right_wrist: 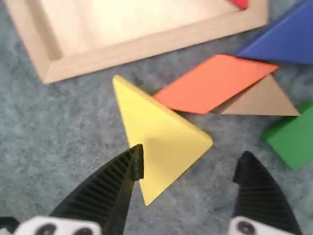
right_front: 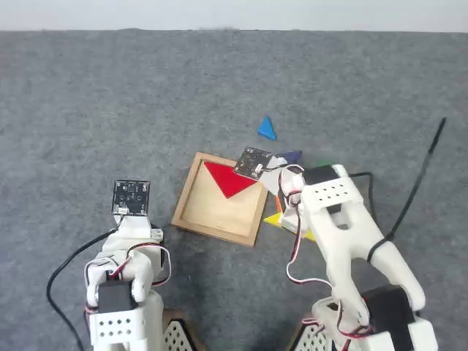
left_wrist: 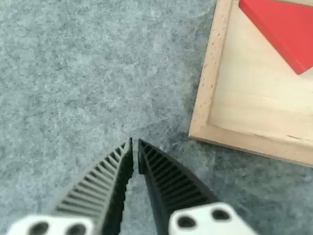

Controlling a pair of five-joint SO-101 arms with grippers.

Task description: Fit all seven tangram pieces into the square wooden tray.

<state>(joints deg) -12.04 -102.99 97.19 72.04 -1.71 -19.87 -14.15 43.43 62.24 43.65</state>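
Item: tray (right_front: 184, 191) holds one red triangle (right_front: 229, 179), the rest outside; my right hand (right_wrist: 191, 154) spread astride yellow triangle (right_wrist: 159, 132); left hand (left_wrist: 135, 147) pressed together.

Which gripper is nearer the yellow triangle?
Right. The right gripper straddles the yellow triangle; the left gripper is on the opposite side of the tray.

In the high view the right arm (right_front: 344, 212) covers most of the loose pieces, leaving slivers of the yellow triangle (right_front: 273, 219) and perhaps the green piece (right_front: 322, 165). The right wrist view's edges crop the blue piece (right_wrist: 286, 34) and red triangle (right_wrist: 238, 3).
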